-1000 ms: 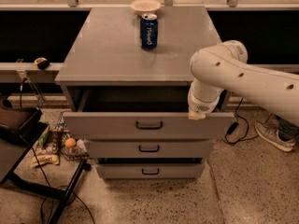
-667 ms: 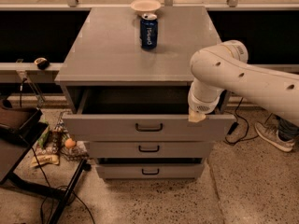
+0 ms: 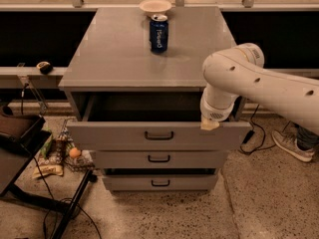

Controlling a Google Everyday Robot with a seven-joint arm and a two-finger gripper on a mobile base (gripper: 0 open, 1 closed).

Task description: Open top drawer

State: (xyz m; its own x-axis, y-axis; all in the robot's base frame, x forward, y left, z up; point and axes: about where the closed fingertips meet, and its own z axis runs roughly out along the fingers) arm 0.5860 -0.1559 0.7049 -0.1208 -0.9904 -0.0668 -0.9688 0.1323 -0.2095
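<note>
Progress looks good: the top drawer point(image 3: 109, 133) stands pulled well out from the desk point(image 3: 114, 54), its dark interior open behind the flat front, above the 2 shorter drawers point(image 3: 159, 159). Your claw point(image 3: 210, 125) sits at the right end of that front's upper edge, touching it or just behind it; you cannot tell whether it is spread or pressed together. Expect a stiff, rigid box that slides on runners, likely of moderate weight and not fragile. The small black handle point(image 3: 159, 135) at centre is the natural hold; pulling from one corner may make it rack and bind.
</note>
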